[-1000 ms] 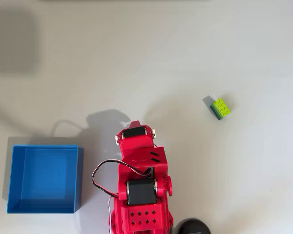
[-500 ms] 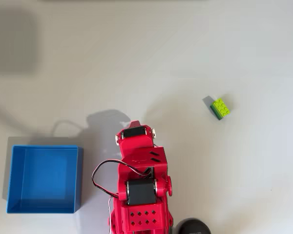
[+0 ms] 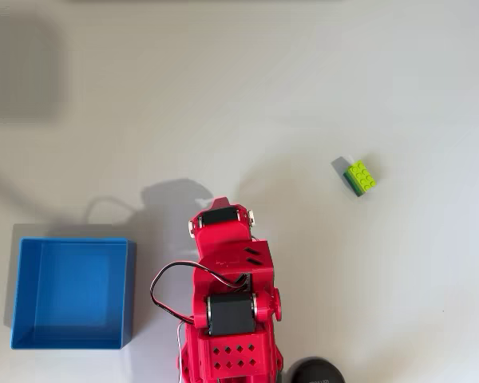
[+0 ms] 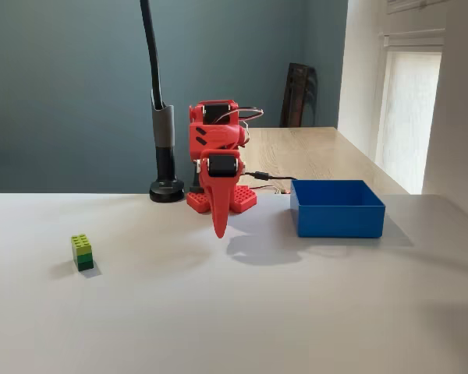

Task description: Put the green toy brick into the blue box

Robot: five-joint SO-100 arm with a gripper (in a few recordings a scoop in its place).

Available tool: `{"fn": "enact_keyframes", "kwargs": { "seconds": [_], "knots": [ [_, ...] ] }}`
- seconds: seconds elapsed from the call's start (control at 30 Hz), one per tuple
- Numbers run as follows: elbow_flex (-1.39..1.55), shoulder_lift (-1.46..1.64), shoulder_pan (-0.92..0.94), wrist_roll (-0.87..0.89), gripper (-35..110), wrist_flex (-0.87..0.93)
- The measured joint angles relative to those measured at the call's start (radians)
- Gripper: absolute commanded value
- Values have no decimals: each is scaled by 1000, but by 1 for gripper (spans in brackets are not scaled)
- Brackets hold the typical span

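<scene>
Green toy brick [image 3: 359,177] from where I'm driving: tiny studded block, lime top layer over a darker green one, sitting upright on the table. In the overhead view it's off to the right, turned a bit diagonal, w/ a small shadow on its upper-left side. In the fixed view [image 4: 82,252] it's on the left, alone, studs visible on top, 2 color bands easy to tell apart.

Well apart from it is the red arm [image 3: 227,295], folded up over its base at the bottom middle of the overhead view. Gripper [image 4: 218,230] hangs pointing down at a slant in the fixed view, tip just above the table, nothing in it. Fingers look pressed together into 1 point, no gap I can see. It's between brick and box, closer to the box.

Blue box [image 3: 70,294] is bottom left in the overhead view, right of the arm in the fixed view [image 4: 337,208]. Square, low thin walls, flat blue bottom, nothing inside.

Table [image 3: 239,96] is plain white, matte, soft shadows. Black gooseneck stand [image 4: 164,148] w/ a round base sits just beside the arm base. Behind: dark teal wall [image 4: 70,86], a light wood tabletop [image 4: 312,152] running back, bright window [image 4: 409,109] at right.
</scene>
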Motion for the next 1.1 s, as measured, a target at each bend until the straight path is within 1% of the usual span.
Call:
{"fn": "enact_keyframes", "kwargs": {
  "seconds": [0.13, 0.33, 0.47, 0.73, 0.87, 1.1],
  "knots": [
    [-21, -17, 0, 11, 0, -34],
    [-91, -26, 0, 51, 0, -34],
    [-195, -127, 37, 66, 0, -34],
    [-457, -462, 150, 114, 0, -34],
    [-580, -606, 235, 141, 15, -31],
    [-769, -833, 383, 183, 22, 35]
  ]
}}
